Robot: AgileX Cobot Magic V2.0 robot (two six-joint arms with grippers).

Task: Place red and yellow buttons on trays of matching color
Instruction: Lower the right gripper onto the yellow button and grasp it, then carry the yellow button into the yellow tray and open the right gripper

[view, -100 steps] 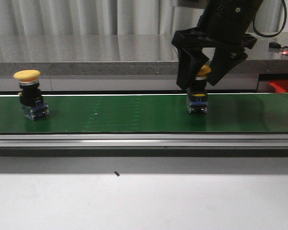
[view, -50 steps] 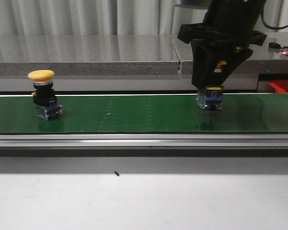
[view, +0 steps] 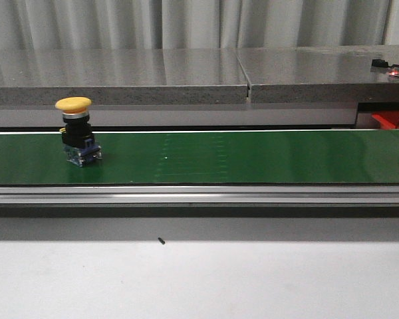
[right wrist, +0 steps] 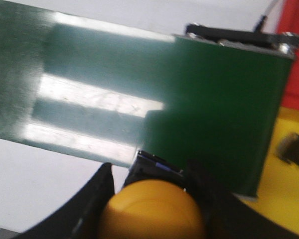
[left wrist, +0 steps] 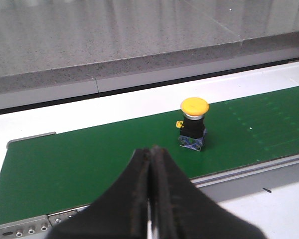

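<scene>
Yellow button [right wrist: 152,211]: clamped between the right gripper [right wrist: 154,199] fingers, carried above the belt end toward the yellow tray [right wrist: 284,191].
Second button [view: 77,131]: upright on the green belt [view: 253,156], untouched.
Left gripper [left wrist: 150,199]: jaws pressed together, empty, waiting short of it.
Obstructions: none seen.
Red tray [right wrist: 295,55]: beyond the yellow.

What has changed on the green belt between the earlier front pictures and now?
The right gripper closed on a yellow button at the belt's right part and lifted it out of the front view; the wrist camera shows it held above the belt's end. The other yellow button rode rightward along the green belt. The left gripper is shut, holding nothing.
</scene>
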